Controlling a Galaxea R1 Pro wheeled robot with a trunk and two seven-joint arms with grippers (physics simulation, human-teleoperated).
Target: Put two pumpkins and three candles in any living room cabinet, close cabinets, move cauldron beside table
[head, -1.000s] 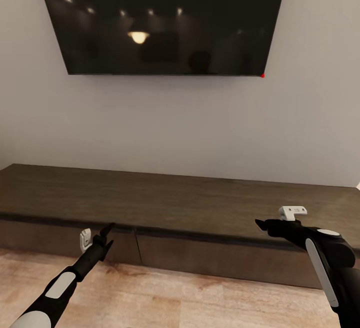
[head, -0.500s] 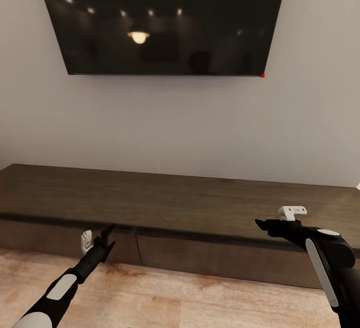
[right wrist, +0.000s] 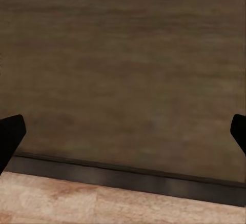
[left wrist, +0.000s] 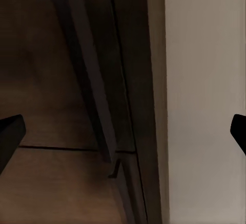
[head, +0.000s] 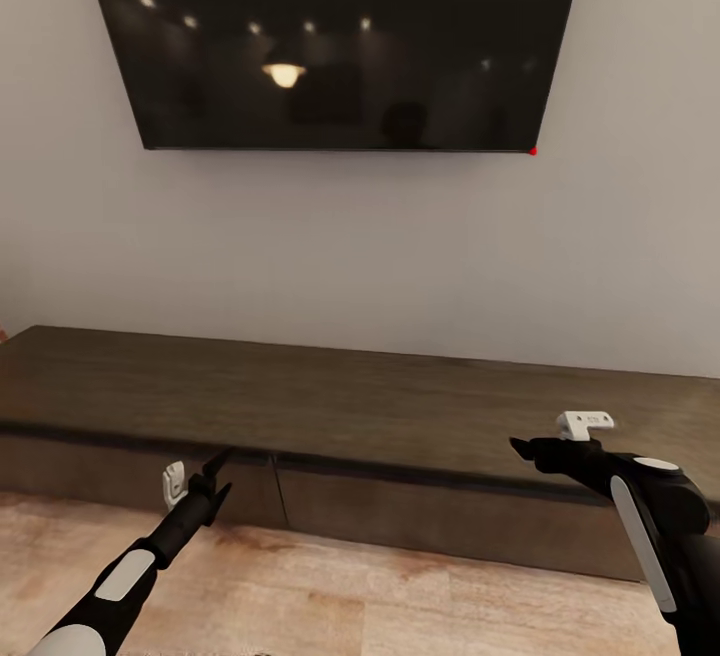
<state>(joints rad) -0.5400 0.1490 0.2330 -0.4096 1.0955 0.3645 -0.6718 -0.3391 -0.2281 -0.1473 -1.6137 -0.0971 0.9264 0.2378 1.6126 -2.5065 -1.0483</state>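
The left gripper (head: 212, 471) hangs low before the cabinet (head: 360, 406), its fingers spread wide apart and holding nothing, close to the seam between two drawer fronts. The right gripper (head: 522, 449) is held over the cabinet's front edge further right, also spread and empty (its wrist view looks down on bare dark wood grain and a strip of floor). The cabinet is long, low and dark brown, all fronts flush shut, its top bare. It stands against a plain pale wall (head: 360, 246) under a black screen (head: 335, 36). Light wood floor (head: 380, 596) runs beneath.
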